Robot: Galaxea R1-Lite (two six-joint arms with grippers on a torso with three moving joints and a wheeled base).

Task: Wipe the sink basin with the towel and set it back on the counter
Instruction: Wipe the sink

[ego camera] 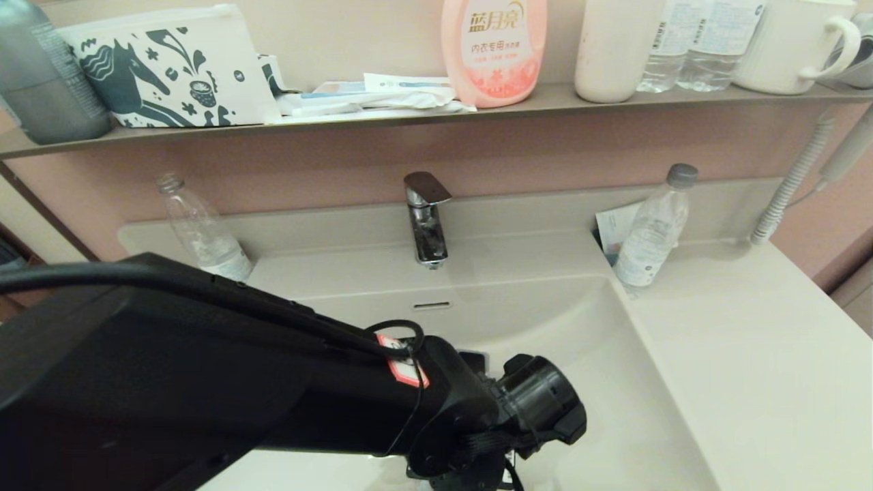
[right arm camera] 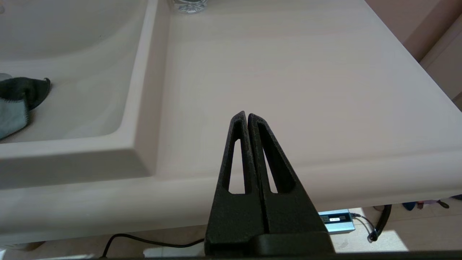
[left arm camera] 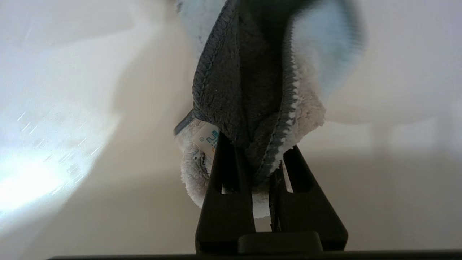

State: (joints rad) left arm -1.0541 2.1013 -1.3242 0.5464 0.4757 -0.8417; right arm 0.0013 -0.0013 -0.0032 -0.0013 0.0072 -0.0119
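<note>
Left end effector [left arm camera: 265,159] clamped on fluffy grey-white terry towel [left arm camera: 252,94], low inside cream ceramic sink basin [ego camera: 614,354]: wiping underway. Next: sweep, then lift to glossy cream table [right arm camera: 288,72] beside.

A chrome faucet [ego camera: 426,218] stands at the back of the sink. A clear plastic bottle [ego camera: 203,230] without a cap stands to its left, and a grey-capped bottle [ego camera: 653,232] to its right, with a paper [ego camera: 614,230] behind it. On the grey-brown shelf [ego camera: 614,101] above sit a horse-printed pouch [ego camera: 164,68], a pink detergent bottle [ego camera: 494,49], a cream container [ego camera: 614,48], water bottles [ego camera: 702,44] and a white mug [ego camera: 794,44].
</note>
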